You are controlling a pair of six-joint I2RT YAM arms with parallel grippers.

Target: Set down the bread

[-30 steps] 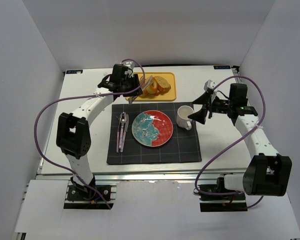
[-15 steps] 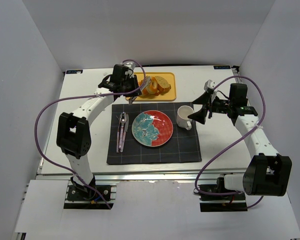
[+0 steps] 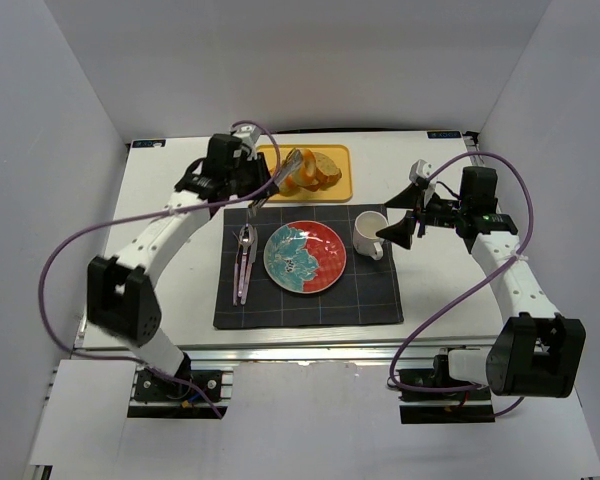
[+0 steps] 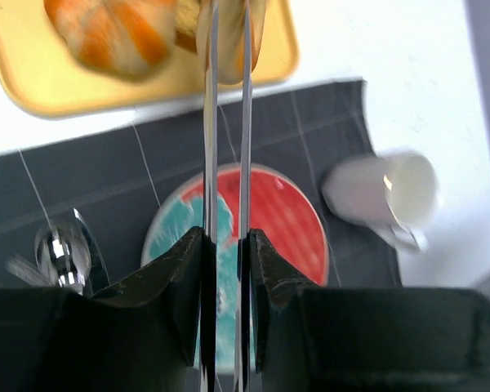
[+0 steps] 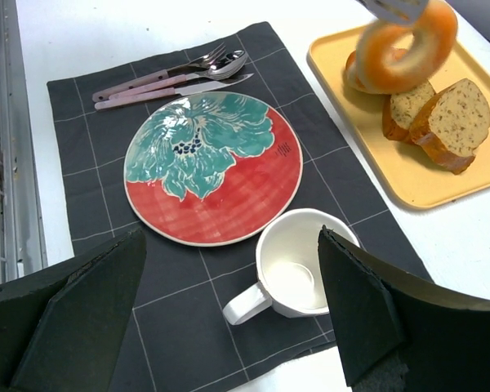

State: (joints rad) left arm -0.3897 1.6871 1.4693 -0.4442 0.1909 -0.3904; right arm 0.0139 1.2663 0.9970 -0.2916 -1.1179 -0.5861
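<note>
Golden bagel (image 5: pixel 441 33): 1; tan slices (image 5: pixel 445 118): 2

White table (image 3: pixel 195 290) bears a dark placemat (image 3: pixel 370 295); a yellow tray (image 3: pixel 342 160) behind it.

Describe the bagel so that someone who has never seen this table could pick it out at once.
Find the yellow tray behind the dark placemat. There, the left gripper's tongs pinch the bagel by its rim. It is the only glossy orange-brown ring with a hole; beside it lie flat seeded slices.
</note>
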